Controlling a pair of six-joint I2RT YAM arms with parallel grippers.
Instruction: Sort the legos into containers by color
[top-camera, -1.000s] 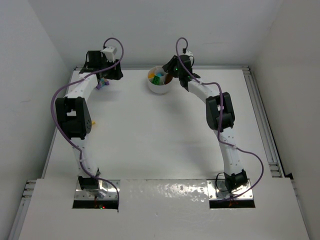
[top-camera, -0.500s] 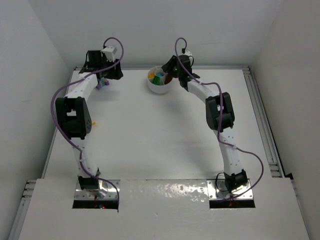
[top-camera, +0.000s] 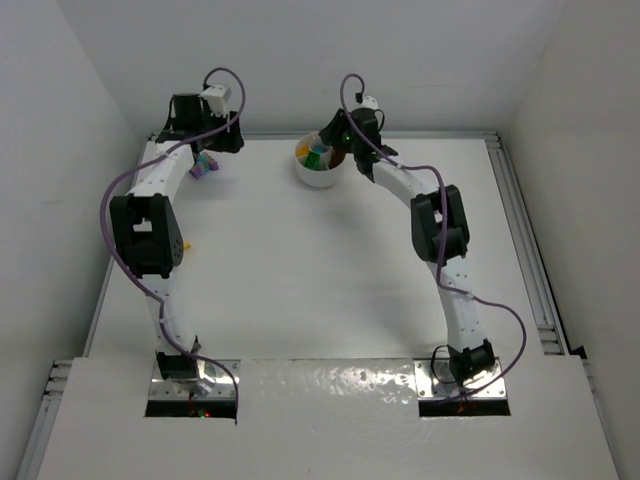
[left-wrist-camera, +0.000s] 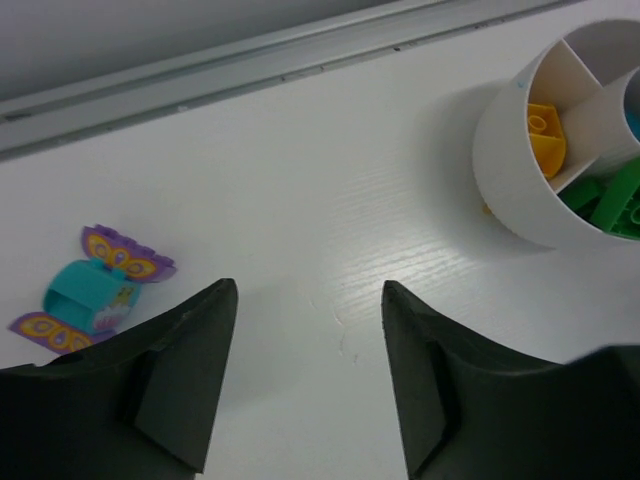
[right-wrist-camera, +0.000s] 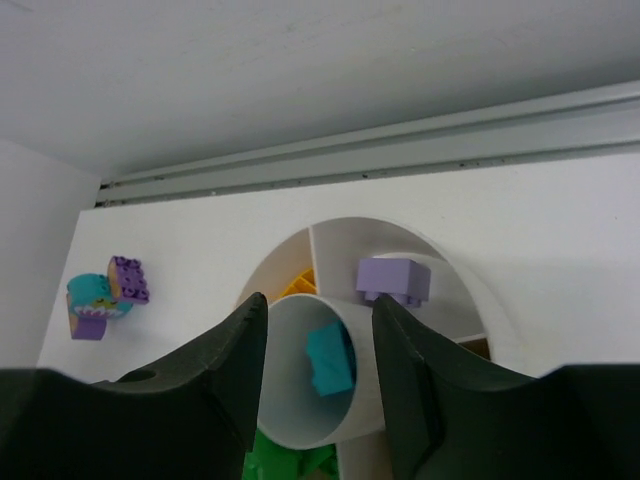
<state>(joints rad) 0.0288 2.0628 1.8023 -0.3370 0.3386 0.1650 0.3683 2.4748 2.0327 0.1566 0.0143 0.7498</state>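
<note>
Left claw (left-wrist-camera: 307, 300) spread and empty, teal-and-purple legos (left-wrist-camera: 95, 285) on the table (left-wrist-camera: 330, 180) just outside one finger (left-wrist-camera: 185, 340), well apart from the dish (left-wrist-camera: 520, 190); I should slide toward them until they sit between the jaws, drop low, then close gently on the teal body.

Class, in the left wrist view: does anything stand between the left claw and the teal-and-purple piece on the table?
Nothing visible does. The teal-and-purple piece lies on the bare table just to the side of the open left claw, and no other brick or object sits between them.
</note>
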